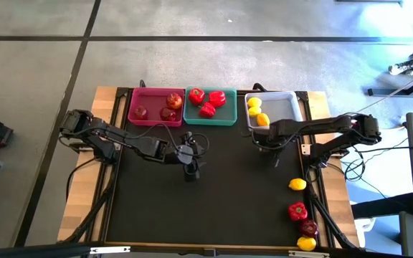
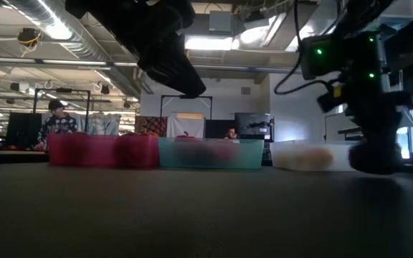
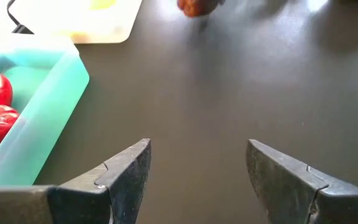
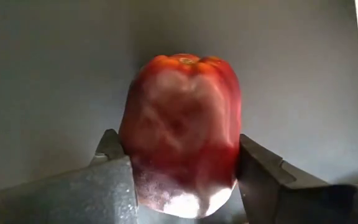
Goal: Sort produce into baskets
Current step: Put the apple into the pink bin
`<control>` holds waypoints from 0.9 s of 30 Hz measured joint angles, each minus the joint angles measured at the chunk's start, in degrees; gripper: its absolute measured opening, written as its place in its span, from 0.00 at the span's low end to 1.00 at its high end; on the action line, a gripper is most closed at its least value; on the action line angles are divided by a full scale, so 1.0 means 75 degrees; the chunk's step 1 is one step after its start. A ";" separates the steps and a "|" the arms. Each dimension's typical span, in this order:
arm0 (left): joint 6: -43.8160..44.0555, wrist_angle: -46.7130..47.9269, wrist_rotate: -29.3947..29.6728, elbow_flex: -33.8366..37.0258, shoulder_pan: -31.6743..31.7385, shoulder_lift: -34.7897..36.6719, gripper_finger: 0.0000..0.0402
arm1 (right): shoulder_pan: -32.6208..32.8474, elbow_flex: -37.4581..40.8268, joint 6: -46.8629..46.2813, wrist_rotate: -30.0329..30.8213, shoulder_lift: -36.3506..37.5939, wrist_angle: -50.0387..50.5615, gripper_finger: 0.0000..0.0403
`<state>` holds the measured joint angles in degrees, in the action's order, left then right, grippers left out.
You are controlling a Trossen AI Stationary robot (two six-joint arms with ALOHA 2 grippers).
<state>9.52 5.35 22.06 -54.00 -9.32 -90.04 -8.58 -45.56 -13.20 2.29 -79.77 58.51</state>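
Note:
My right gripper stands over the mat just in front of the white basket, shut on a dark red apple. In the high view the gripper hides the apple. My left gripper hangs open above bare mat near the table's middle, in front of the teal basket, holding nothing. The pink basket holds apples, the teal basket red peppers, the white one lemons. My right gripper pinches the apple between its two fingers, one on each of two opposite sides. The fingers come from above, pointing down. Whether the apple rests on the mat or hangs clear of it, I cannot tell.
Near the table's right near corner lie a lemon, a red pepper, an apple and another lemon. The three baskets stand side by side along the far edge. The middle and near left of the black mat are bare.

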 joint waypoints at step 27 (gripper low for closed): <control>0.0345 -0.2607 -0.0006 0.0004 0.0142 -0.1327 0.64 | 0.1148 -0.0168 0.0783 -0.1136 -0.1642 -0.7022 0.36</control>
<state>12.11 -14.20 22.02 -53.97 -8.26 -99.99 0.03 -46.83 -7.33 -6.22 -92.08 5.85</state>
